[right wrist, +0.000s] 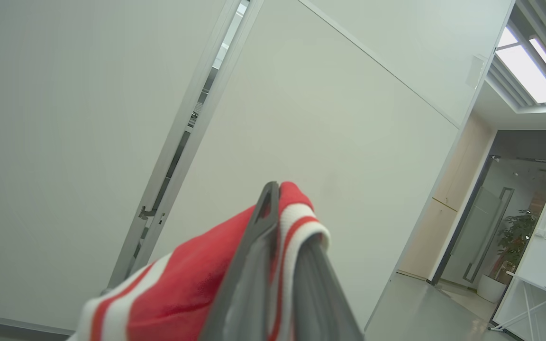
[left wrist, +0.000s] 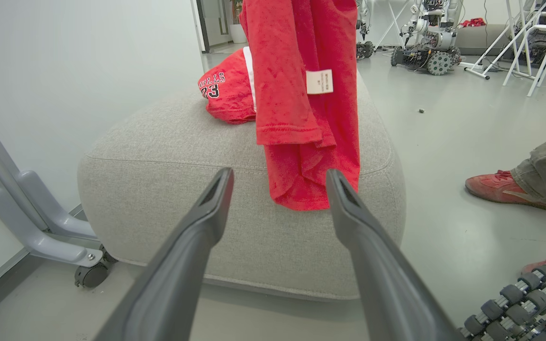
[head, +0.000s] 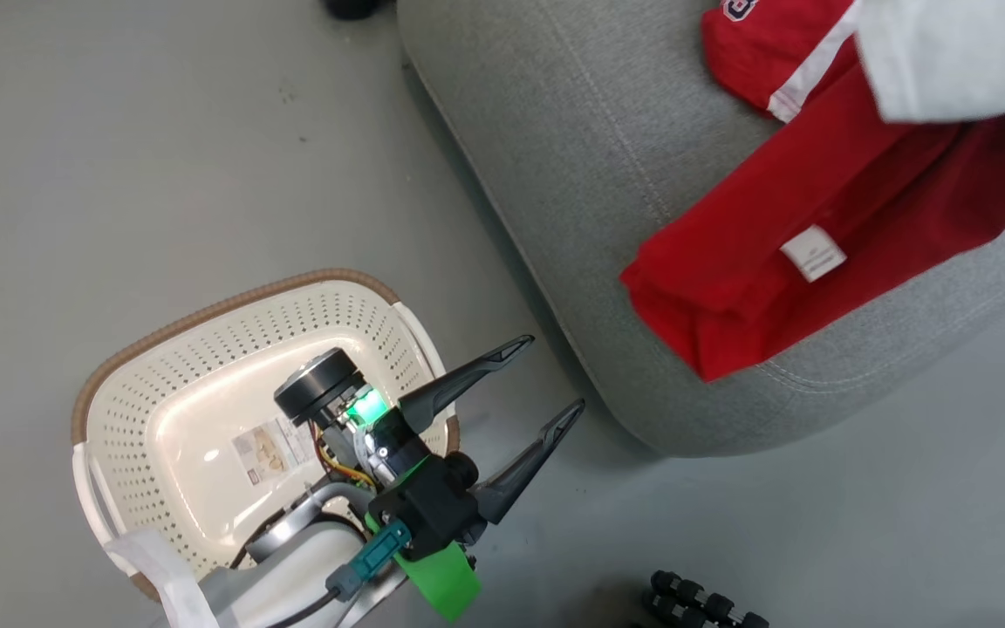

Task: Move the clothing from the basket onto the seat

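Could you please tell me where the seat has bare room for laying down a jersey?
The seat is bare across its half nearer the basket, up to the draped jersey. Crowded farther along, where the folded jersey lies.

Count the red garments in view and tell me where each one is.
2. One crumpled garment lies on the seat; the other garment hangs from the shut right claw, its end draped on the seat. Folds may hide more.

You've got a rack's legs and caster left of the seat; the red jersey drapes across its near edge, and a person's shoe and roller wheels crowd the right.
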`<state>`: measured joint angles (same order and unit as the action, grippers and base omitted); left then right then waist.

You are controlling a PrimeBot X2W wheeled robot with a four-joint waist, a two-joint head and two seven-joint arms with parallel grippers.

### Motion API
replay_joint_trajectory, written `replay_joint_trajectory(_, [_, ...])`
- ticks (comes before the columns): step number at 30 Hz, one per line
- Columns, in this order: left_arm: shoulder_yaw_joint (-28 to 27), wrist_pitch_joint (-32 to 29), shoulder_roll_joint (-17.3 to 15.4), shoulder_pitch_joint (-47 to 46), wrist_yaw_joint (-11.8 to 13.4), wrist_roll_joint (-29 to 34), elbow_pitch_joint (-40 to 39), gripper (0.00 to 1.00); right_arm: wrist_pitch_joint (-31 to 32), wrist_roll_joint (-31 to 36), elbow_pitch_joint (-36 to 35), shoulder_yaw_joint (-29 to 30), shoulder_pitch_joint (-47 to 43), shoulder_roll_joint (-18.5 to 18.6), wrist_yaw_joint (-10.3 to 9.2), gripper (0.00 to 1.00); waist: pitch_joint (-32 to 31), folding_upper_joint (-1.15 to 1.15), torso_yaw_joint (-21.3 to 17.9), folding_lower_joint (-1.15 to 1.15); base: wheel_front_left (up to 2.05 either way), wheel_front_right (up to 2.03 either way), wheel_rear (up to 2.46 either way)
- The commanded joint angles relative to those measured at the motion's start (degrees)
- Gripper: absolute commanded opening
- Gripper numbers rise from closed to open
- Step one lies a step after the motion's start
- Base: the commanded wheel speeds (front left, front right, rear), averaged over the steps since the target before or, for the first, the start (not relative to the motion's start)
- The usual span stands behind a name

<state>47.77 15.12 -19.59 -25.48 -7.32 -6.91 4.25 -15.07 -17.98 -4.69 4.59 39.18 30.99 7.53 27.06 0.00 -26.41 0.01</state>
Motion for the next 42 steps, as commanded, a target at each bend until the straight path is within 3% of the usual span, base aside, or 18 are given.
replay_joint_trajectory(1, [1.4,0.0,-1.3,-2.2,-0.2,-0.9,-0.4,1.00,-0.2,-1.1,2.1,-0.3,4.2,2.1,-0.08,0.00,4.5,0.00,4.0,-0.01,0.00,0.00,0.00])
replay_joint_trajectory(8, [3.7,-0.6,-3.0,-7.3,-0.2,-3.9,-3.0,1.00,-0.2,-4.0,15.2,-1.2,24.5,12.8,-0.08,0.00,9.5,0.00,8.0,-0.01,0.00,0.00,0.00])
replay_joint_trajectory(12, [3.1,-1.0,-3.8,-8.2,0.3,-4.2,-4.4,1.00,-0.2,-3.8,20.9,-1.2,34.0,16.6,-0.08,0.00,11.7,0.00,9.3,-0.01,0.00,0.00,0.00])
replay_joint_trajectory(15, [2.6,-1.3,-4.4,-8.4,0.8,-4.3,-5.5,1.00,-0.2,-2.7,24.0,-1.7,37.8,18.6,-0.08,0.00,13.1,0.00,9.6,-0.01,0.00,0.00,0.00])
replay_joint_trajectory(19, [1.8,-1.8,-4.9,-8.5,1.7,-4.6,-6.6,1.00,-0.2,-2.8,28.2,-2.5,35.9,19.2,-0.08,0.00,14.7,0.00,9.2,-0.01,0.00,0.00,0.00])
replay_joint_trajectory(25, [1.4,-1.6,-4.5,-8.5,2.8,-4.7,-6.8,1.00,-0.2,-3.1,30.5,4.1,24.1,14.1,-0.08,0.00,15.5,0.00,8.4,-0.01,0.00,0.00,0.00])
replay_joint_trajectory(32, [-0.9,-0.6,-3.3,-6.0,5.8,-6.7,-5.1,1.00,-0.2,-0.5,28.1,14.2,5.7,1.3,-0.08,0.00,11.9,0.00,7.3,-0.01,0.00,0.00,0.00])
replay_joint_trajectory(39, [-2.5,0.1,-1.1,-3.1,8.0,-8.1,-3.0,1.00,-0.2,1.4,26.4,21.1,-5.2,-9.8,-0.09,0.00,6.9,0.00,6.9,-0.01,0.00,0.00,0.00])
replay_joint_trajectory(40, [-2.7,0.1,-0.6,-2.6,8.4,-8.4,-2.8,1.00,-0.2,1.8,26.2,21.8,-6.4,-10.9,-0.08,0.04,6.2,0.00,7.0,-0.01,0.00,0.00,0.00])
replay_joint_trajectory(41, [-3.2,0.1,0.1,-2.2,8.5,-8.6,-2.9,1.00,-0.2,2.2,26.0,22.7,-7.1,-11.8,-0.08,0.38,5.6,0.00,7.0,-0.01,0.00,0.00,0.00])
replay_joint_trajectory(42, [-3.6,0.1,0.5,-1.6,8.8,-8.6,-3.1,1.00,-0.2,2.7,25.7,24.0,-7.8,-13.0,-0.08,1.00,4.9,0.00,7.1,-0.01,0.00,0.00,0.00])
